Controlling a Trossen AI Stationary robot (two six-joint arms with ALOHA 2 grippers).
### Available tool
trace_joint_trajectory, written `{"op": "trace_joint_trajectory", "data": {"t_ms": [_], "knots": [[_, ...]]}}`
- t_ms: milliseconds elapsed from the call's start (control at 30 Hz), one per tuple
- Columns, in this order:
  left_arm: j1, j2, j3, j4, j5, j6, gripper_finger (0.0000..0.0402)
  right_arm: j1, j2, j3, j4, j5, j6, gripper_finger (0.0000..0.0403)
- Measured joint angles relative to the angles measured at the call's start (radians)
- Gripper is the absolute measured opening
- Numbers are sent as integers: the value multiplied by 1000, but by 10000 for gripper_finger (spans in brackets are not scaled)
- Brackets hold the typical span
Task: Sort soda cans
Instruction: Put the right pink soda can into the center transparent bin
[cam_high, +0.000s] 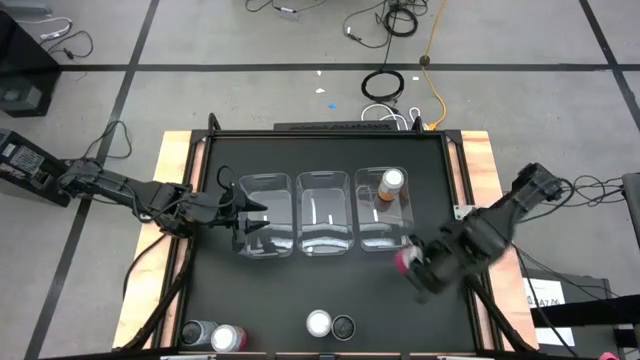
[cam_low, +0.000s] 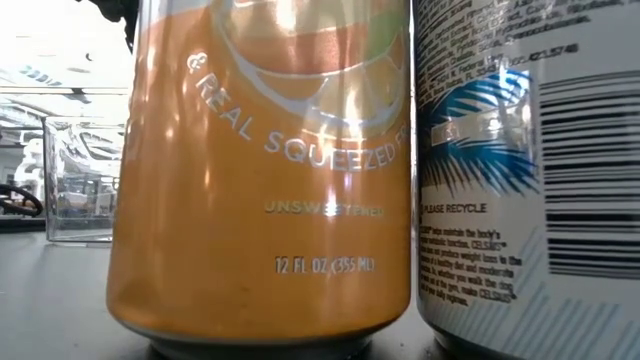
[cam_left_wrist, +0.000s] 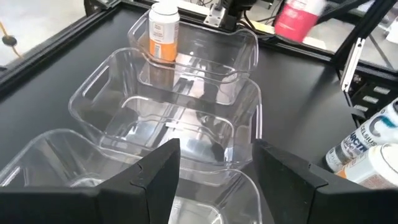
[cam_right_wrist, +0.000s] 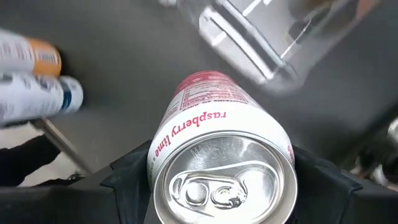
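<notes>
Beside right bin (cam_high: 381, 238): right gripper (cam_high: 420, 265) clamped on pink can (cam_right_wrist: 217, 158), mid-carry; next needs empty bin. Left gripper (cam_left_wrist: 214, 168) apart, waiting.

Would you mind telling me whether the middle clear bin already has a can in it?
No, the middle bin holds nothing, while the only binned can is the orange can in the right-hand bin.

pink-red can (cam_right_wrist: 221, 158), silver top; orange can (cam_low: 265, 170), white lettering; clear bins (cam_high: 324, 212); black table (cam_high: 300, 295).
</notes>
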Motion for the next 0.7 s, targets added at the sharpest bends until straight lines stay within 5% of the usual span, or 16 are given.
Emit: {"op": "trace_joint_trajectory", "data": {"t_ms": [433, 700], "knots": [[22, -73, 0, -103, 4, 119, 211, -469, 18, 1, 378, -38, -573, 283], [22, -210, -18, -104, 6, 218, 211, -643, 215, 192, 377, -94, -848, 283]]}}
